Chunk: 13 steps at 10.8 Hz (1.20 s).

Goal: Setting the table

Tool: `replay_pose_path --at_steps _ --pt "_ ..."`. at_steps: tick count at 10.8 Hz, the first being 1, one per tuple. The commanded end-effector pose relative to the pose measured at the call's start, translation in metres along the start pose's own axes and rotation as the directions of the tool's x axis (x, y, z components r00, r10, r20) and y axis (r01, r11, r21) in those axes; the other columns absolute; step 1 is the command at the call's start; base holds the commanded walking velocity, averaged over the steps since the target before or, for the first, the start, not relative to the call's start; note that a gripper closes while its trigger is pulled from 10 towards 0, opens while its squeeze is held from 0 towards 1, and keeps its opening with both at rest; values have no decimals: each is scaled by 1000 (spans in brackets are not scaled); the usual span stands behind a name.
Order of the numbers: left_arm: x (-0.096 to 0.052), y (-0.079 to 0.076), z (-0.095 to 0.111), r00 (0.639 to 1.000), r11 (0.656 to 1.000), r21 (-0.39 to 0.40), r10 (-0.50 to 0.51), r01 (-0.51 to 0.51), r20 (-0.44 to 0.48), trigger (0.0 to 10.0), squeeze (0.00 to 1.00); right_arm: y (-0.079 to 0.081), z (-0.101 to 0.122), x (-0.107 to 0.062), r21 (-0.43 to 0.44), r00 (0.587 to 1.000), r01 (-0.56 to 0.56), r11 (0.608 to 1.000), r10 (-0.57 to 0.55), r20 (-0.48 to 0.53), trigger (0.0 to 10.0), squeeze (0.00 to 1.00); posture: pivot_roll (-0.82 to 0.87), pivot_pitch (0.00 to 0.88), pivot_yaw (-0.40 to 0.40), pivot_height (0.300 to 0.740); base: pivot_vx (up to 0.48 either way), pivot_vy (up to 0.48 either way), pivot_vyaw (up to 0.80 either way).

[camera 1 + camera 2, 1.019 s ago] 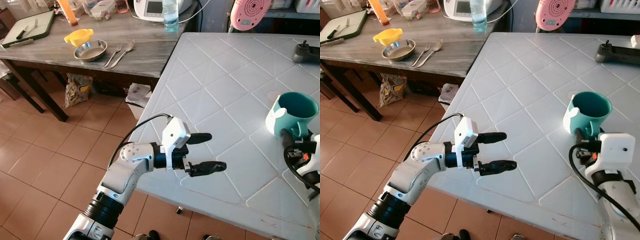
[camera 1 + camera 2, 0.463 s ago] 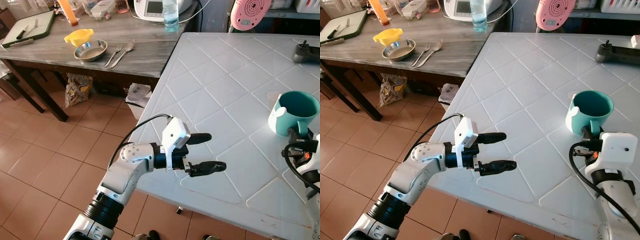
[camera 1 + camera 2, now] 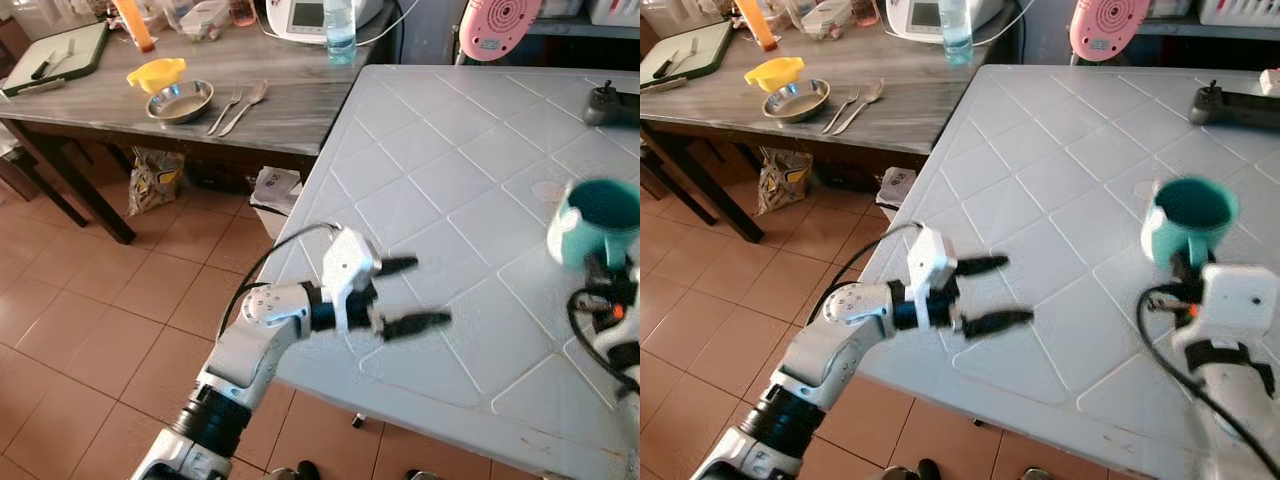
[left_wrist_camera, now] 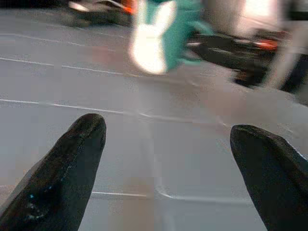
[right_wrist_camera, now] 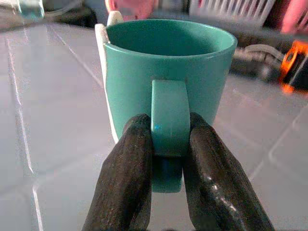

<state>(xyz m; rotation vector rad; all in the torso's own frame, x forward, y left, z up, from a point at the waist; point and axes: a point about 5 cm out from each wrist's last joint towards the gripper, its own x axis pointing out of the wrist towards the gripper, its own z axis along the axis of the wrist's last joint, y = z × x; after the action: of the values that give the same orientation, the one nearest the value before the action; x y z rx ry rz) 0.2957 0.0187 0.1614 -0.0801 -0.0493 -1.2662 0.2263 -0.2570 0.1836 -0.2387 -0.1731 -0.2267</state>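
Our right gripper point(image 5: 166, 144) has its two black fingers point(image 5: 126, 183) pinched on the handle of the teal mug point(image 5: 168, 82), one finger on each side of the handle loop. We see the mug upright over the white table point(image 3: 1060, 190), toward its right side, and we cannot tell whether its base touches the tabletop. We look into the mug from the rim and see only its teal inner wall; nothing inside it can be made out. A white shape shows on the mug's side.

Our left gripper point(image 3: 405, 295) is held out level over the near left corner of the white table, its fingers point(image 4: 72, 163) spread wide with nothing between them. From its wrist camera we see the mug well across the tabletop, blurred.

On the wooden side table point(image 3: 290, 100) to the left we see a round metal bowl point(image 3: 180, 100) that looks empty, a yellow dish point(image 3: 156, 73) just behind it, and a fork and spoon point(image 3: 238, 105) lying side by side to the bowl's right. A clear bottle point(image 3: 340, 30) stands farther back, and a green tray point(image 3: 60, 55) with dark utensils in it sits at the far left end.
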Motion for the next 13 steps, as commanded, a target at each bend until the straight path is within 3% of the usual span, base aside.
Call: replay_pose_path --at_steps 1,3,4,5,8,11,13 --pt "-7 12 4 997 997 16 78 -78 13 10000 0 6 11 -1 -15 999 -1 1000 1 38 0 0 -137 140 139 740 0 0 0" --pt "-11 32 12 967 968 26 248 -250 55 10000 0 13 23 -6 -5 996 47 999 -47 75 0 0 -140 125 127 740 0 0 0" --pt "-15 46 13 925 923 61 377 -379 41 10000 0 17 25 -11 21 995 72 997 -74 70 1294 0 -141 122 125 740 0 0 0" --pt "-21 57 11 884 883 52 465 -467 36 10000 0 24 22 -16 36 995 83 996 -85 43 10000 0 -145 117 122 740 0 0 0" --pt "-26 75 11 779 776 59 626 -627 39 10000 0 32 20 -21 66 995 100 993 -101 1 10000 0 -149 114 108 740 0 0 0" --pt "-34 84 6 667 666 30 745 -745 10 10000 0 33 21 -15 62 996 86 994 -86 0 10000 0 -140 110 89 740 0 0 -604" --pt "-36 85 4 667 666 40 745 -745 17 10000 0 34 22 -11 53 997 75 996 -76 2 10000 0 -139 109 85 740 0 0 -750"
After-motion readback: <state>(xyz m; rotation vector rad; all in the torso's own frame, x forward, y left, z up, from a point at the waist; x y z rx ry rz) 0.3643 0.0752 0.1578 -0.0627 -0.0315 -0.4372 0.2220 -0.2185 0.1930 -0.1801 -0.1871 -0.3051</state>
